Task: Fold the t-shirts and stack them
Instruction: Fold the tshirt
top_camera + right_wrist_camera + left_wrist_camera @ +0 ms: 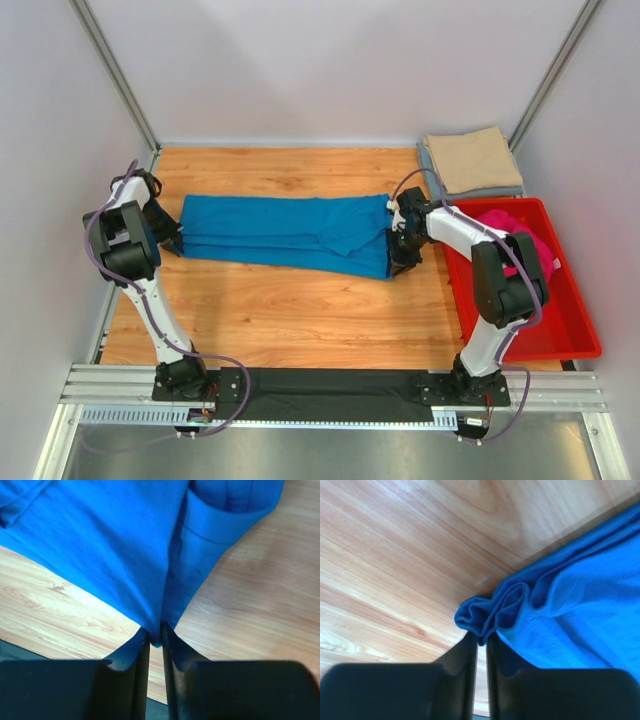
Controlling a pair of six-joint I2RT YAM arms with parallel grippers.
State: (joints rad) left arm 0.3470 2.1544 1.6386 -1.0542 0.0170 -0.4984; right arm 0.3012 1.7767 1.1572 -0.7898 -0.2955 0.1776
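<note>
Left wrist view: pinched between the nearly touching fingers of the left gripper (481, 642), a bunched, rolled edge of the blue t-shirt (570, 605). Only a thin slit of light between the two dark fingers below the cloth. Spread away up and to the right from that pinch, over the bare wood of the table (395, 555).

Right wrist view: clenched likewise, the right gripper (154, 635), on a tapering point of the same blue cloth. Folds and a hemmed sleeve fanning upward from the tips, wood grain on either side.

From the top external camera: stretched as a long folded band across the middle of the table, left end at the left gripper, right end at the right one.
- **Left arm:** leaning up from its base, bent over at the elbow, wrist turned inward to the shirt's left end.
- **Right arm:** rising from its base, elbow above the red bin (560, 350), forearm reaching left, wrist dipped to the shirt's near right corner.

Farther out:
- magenta t-shirt (520, 240) crumpled in the bin
- tan t-shirt (472, 160) folded at the far right corner
- grey-blue t-shirt (470, 192) beneath it, only an edge showing
</note>
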